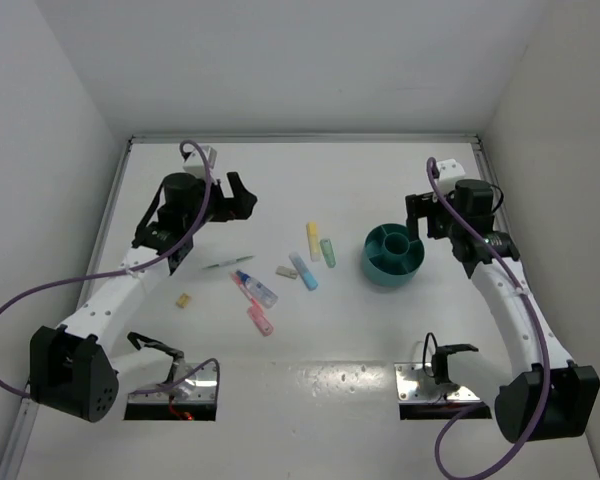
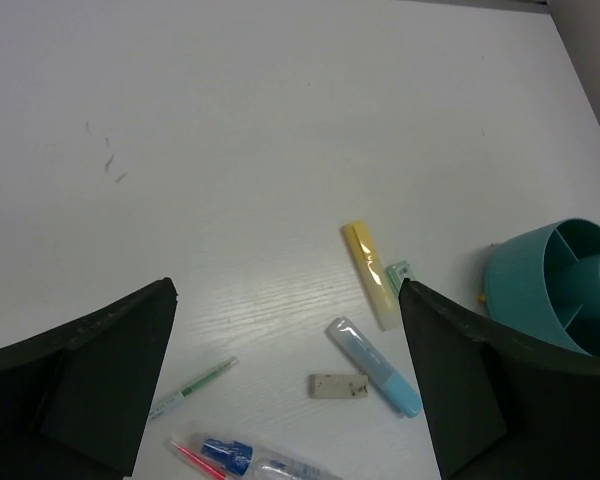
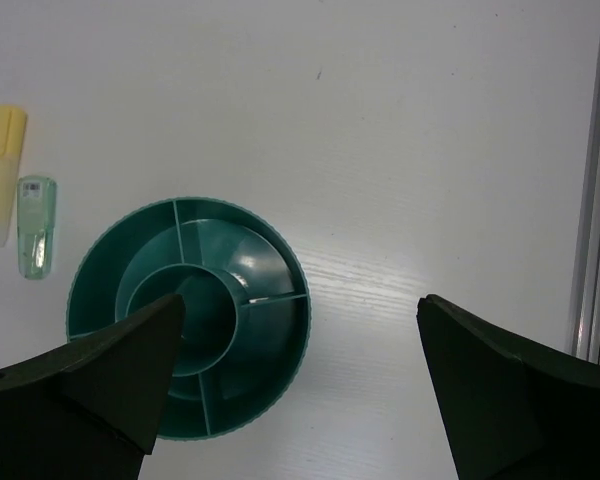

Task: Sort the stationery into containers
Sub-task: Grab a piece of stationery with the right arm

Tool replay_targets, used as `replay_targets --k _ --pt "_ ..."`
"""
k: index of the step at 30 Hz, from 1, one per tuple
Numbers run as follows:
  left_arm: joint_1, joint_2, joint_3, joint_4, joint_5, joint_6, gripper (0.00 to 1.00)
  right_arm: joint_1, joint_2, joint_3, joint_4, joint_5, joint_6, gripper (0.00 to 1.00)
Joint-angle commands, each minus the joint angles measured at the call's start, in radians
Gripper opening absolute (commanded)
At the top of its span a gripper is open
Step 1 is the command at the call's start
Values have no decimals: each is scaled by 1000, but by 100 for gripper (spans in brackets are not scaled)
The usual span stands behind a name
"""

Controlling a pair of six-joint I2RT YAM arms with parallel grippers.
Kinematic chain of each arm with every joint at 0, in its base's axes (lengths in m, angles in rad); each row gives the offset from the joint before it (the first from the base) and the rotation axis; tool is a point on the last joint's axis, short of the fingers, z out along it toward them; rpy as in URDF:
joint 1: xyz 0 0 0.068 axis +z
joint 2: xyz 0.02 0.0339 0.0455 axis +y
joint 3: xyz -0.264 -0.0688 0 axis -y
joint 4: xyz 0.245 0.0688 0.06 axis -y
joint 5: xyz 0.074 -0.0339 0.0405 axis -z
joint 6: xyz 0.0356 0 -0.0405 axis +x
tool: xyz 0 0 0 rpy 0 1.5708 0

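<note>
The stationery lies loose mid-table: yellow marker (image 1: 313, 240), green marker (image 1: 328, 252), light-blue marker (image 1: 303, 270), grey eraser (image 1: 286, 271), thin green pen (image 1: 228, 263), clear-blue tube (image 1: 255, 288), pink marker (image 1: 260, 319) and a tiny yellow piece (image 1: 182, 300). The teal tub (image 1: 385, 277), the container, stands to their right with nothing visible inside. My left gripper (image 1: 240, 196) hovers open, up and left of the items. In its wrist view, the left gripper (image 2: 286, 290) frames the eraser (image 2: 338, 386) and light-blue marker (image 2: 375, 366). My right gripper (image 1: 416, 213) hangs open above the tub's right side (image 3: 235, 245).
A raised table rim (image 3: 592, 180) runs along the right side, with white walls close on both sides and at the back. Two metal base plates (image 1: 425, 385) sit at the near edge.
</note>
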Motion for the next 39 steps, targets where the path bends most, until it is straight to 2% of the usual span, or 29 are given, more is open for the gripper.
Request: replay_targets --k 1,10,11,12,13,14,15,16,17,18,19,20,21,22,23,24,25,26,27,28,30,31,33,34,35,37,38,39 --pt "-14 -26 39 3 29 15 100 -3 -20 26 20 -18 17 100" --pt "-14 -47 39 3 20 24 100 -3 -54 -13 53 -30 -19 100" --pt "-14 -47 39 3 20 24 96 -3 -54 -13 42 -68 -35 93" --pt "-14 -47 39 3 32 24 62 -3 -45 -13 42 -100 -54 79" --pt "-14 -47 39 3 32 24 31 8 -44 -13 42 -152 -72 48" --pt "-14 -47 39 3 32 24 6 23 -44 -23 54 -153 -84 0" --pt "-14 -37 39 -12 22 24 0 23 -23 -10 54 -197 -85 0" --pt "-14 -37 51 -12 21 24 0 23 26 13 22 -304 -85 0" --pt "-14 -37 51 -24 21 24 0 32 61 83 -4 -352 -103 22" --pt "-14 -28 51 -24 21 33 0 41 102 128 -31 -398 -124 64" --pt "-14 -27 60 -36 21 33 48 42 147 176 -91 -480 -124 97" --pt "-14 -27 60 -52 8 33 77 58 248 287 -126 -499 -135 100" --pt "-14 -17 74 -62 8 33 96 72 299 344 -157 -527 -135 100" --pt "-14 3 86 -78 -20 33 100 106 352 450 -185 -567 -135 97" --pt "-14 12 97 -111 -40 33 100 129 401 501 -214 -567 -115 83" --pt "-14 12 108 -125 -66 24 100 158 513 553 -229 -543 -93 38" --pt "-14 25 117 -138 -137 24 100 219 576 610 -252 -483 -59 22" --pt "-14 25 117 -147 -176 10 100 251 641 724 -301 -451 -45 16" --pt "-14 14 117 -168 -219 -5 100 284 703 781 -329 -428 -45 19" --pt "-14 2 117 -168 -303 -5 100 345 821 869 -346 -380 -14 28" --pt "-14 -46 117 -178 -389 -28 100 402 921 935 -363 -320 20 51" --pt "-14 -66 94 -178 -429 -46 96 454 964 992 -363 -275 35 52" --pt "-14 -112 84 -178 -526 -47 44 498 1070 1032 -372 -169 84 54" --pt "-5 -124 74 -178 -558 -65 23 515 1095 1066 -372 -156 84 58" --pt "-5 -135 74 -178 -602 -65 14 540 1115 1066 -372 -147 93 59" --pt "-5 -145 74 -178 -614 -65 13 549 1141 1077 -354 -159 93 59" --pt "-5 -146 74 -178 -623 -74 16 577 1141 1086 -354 -159 77 59" --pt "-5 -156 74 -178 -635 -74 44 587 1141 1086 -354 -197 64 59"
